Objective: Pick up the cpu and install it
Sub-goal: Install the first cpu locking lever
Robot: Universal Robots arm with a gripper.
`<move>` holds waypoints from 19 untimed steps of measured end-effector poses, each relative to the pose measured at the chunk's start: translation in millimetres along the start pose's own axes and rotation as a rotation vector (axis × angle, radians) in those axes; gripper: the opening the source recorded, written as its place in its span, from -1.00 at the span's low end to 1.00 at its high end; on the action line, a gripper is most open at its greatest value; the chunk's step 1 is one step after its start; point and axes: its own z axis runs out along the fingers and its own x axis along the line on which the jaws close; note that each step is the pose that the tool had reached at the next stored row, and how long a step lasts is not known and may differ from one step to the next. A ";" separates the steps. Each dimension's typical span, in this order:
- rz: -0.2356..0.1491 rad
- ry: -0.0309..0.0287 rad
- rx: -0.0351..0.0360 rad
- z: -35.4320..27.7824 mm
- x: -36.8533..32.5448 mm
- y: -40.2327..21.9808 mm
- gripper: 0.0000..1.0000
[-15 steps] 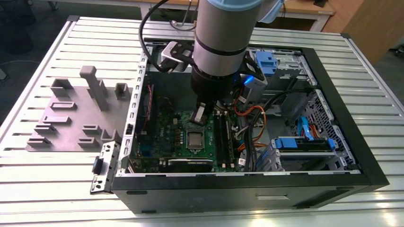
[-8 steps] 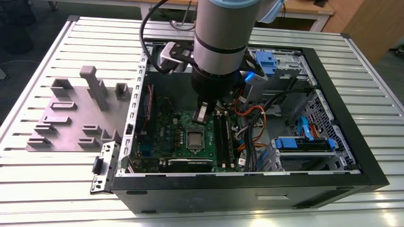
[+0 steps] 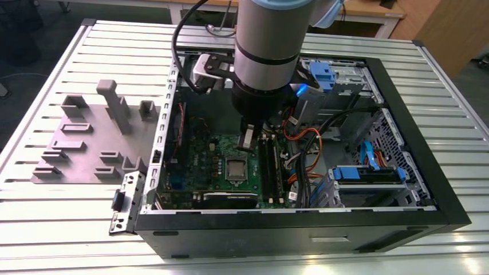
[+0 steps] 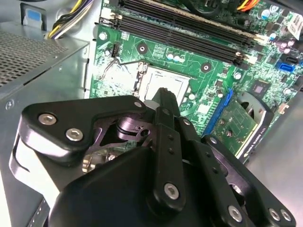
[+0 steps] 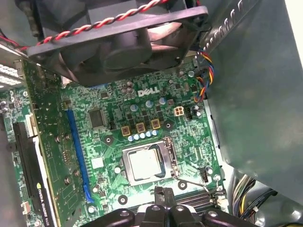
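Observation:
The cpu is a pale silvery square lying flat inside the metal socket frame on the green motherboard. It also shows as a small grey square in the exterior view, cpu. My gripper hangs inside the open computer case, just above the board beside the socket. In both wrist views its black fingers meet at a narrow tip, gripper and gripper, shut with nothing between them. In the second wrist view the tip covers part of the cpu.
A black case fan and the grey case wall stand close to the socket. Memory slots, a graphics card and orange cables crowd the board. A grey fixture with plastic blocks lies at the exterior view's left.

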 end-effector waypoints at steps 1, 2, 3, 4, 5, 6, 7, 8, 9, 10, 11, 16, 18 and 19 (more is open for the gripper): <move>-0.002 -0.0009 -0.0003 -0.2 0.0 0.0 -0.79; -0.004 -0.0016 -0.0004 -0.3 -0.1 -0.1 -0.79; -0.006 -0.0022 -0.0007 -0.4 -0.1 -0.1 -0.79; -0.007 -0.0047 -0.0015 -0.6 -0.1 -0.2 -0.79; -0.007 -0.0127 -0.0035 -0.6 -0.2 -0.6 -0.79; -0.007 -0.0228 -0.0061 -0.5 -0.3 -1.1 -0.79; -0.004 -0.0357 -0.0093 -0.5 -0.4 -1.3 -0.79; 0.000 -0.0434 -0.0110 -0.5 -0.4 -1.3 -0.79; 0.009 -0.0471 -0.0114 -0.5 -0.4 -1.3 -0.79; 0.021 -0.0487 -0.0113 -0.6 -0.4 -1.3 -0.79; 0.034 -0.0498 -0.0108 -0.4 -0.5 -1.3 -0.79; 0.107 -0.0513 -0.0070 0.4 -0.4 -1.5 -0.79; 0.122 -0.0517 -0.0062 0.7 -0.7 -2.3 -0.79; 0.125 -0.0518 -0.0061 0.7 -0.7 -2.3 -0.79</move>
